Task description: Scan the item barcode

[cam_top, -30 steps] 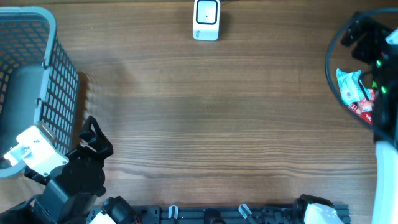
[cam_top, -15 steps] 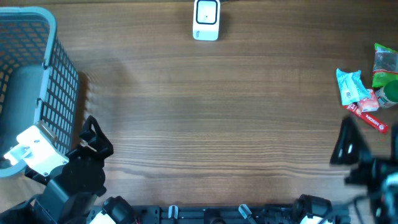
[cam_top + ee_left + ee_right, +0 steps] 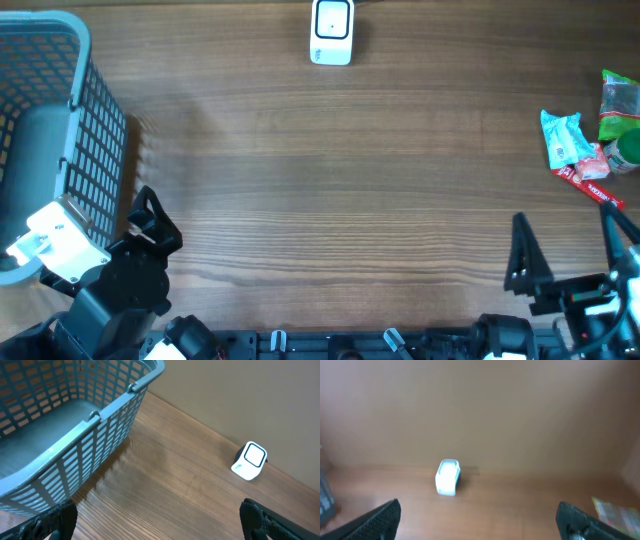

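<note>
Left gripper (image 3: pixel 160 522) has its jaws spread to full width and nothing between them; in the left wrist view only the two dark fingertips enter at the lower corners. Right gripper (image 3: pixel 565 240) is likewise spread wide and empty, and sits at the near right edge of the table (image 3: pixel 330 180), with its fingers pointing toward the far side.

Task items: a small cluster of items lies at the right edge of the table, beyond the right gripper and apart from it. The cluster consists of a teal packet (image 3: pixel 562 138), a small red-and-white box (image 3: pixel 590 182) touching it on the near side, a long red stick packet, a white jar with a green lid, and a green packet (image 3: pixel 620 100) at the frame edge. No barcode can be made out on any of them.

The barcode scanner (image 3: pixel 332 32), a white unit with a dark window, stands at the far centre edge, well apart from the packets, with wood-grain tabletop between them. A grey mesh basket (image 3: pixel 100 130) occupies the far left corner, just beside the left arm.

View differences:
- Overhead alone shows the whole cluster and both arms.
- Left wrist shows the basket's inner floor, its hinged handle and the scanner, but no packets.
- Right wrist is blurred; it shows the scanner against a plain wall and only a corner of one packet at lower right.
</note>
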Motion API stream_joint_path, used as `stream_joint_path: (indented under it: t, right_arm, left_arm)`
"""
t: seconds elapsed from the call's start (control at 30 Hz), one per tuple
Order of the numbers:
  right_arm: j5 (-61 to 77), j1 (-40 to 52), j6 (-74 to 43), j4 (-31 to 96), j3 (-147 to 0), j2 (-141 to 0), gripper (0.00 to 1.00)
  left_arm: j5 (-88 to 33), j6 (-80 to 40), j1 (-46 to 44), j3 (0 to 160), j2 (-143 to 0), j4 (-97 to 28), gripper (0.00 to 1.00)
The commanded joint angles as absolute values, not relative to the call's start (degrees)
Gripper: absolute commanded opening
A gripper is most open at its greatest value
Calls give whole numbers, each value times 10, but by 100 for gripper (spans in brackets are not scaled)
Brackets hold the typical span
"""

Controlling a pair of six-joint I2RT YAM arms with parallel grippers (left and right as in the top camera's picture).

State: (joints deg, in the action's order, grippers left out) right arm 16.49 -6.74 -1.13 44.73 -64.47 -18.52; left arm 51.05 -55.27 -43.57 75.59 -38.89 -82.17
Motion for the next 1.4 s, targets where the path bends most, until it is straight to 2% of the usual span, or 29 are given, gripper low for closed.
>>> stream_joint_path:
  t: [0.0,0.13,0.23,0.33,0.47,0.7,0.87,1.0,1.37]
  right_arm:
    - [176,-17,-6,305,-512,-85,100]
    - [176,-9,-64,110,-338,-7,100]
    - [176,-10,-98,-22,-234,-5,100]
    - [141,-10,-124,-109,-144,-2,100]
    - [103,-10,-123,-160,-60,-2,100]
    - [72,-10,-123,-149,-2,-2,100]
    - [-2,-6,-183,-57,-3,-2,100]
    - [-2,-6,-197,-3,-3,-2,100]
    - [13,-6,-197,-3,-3,-4,100]
  left_arm:
    - [514,-560,-440,754,-392,-821,100]
    - [514,-560,-440,754,-392,-821,100]
    - [514,-560,-440,754,-392,-821,100]
    - [514,-560,-440,754,-392,-821,100]
    - [514,-560,-440,754,-392,-821,100]
    - [514,-560,-440,754,-392,-821,100]
    - [514,-560,-440,754,-392,-821,100]
    - [514,-560,-440,754,-392,-821,100]
    - [514,-560,-440,754,-392,-821,100]
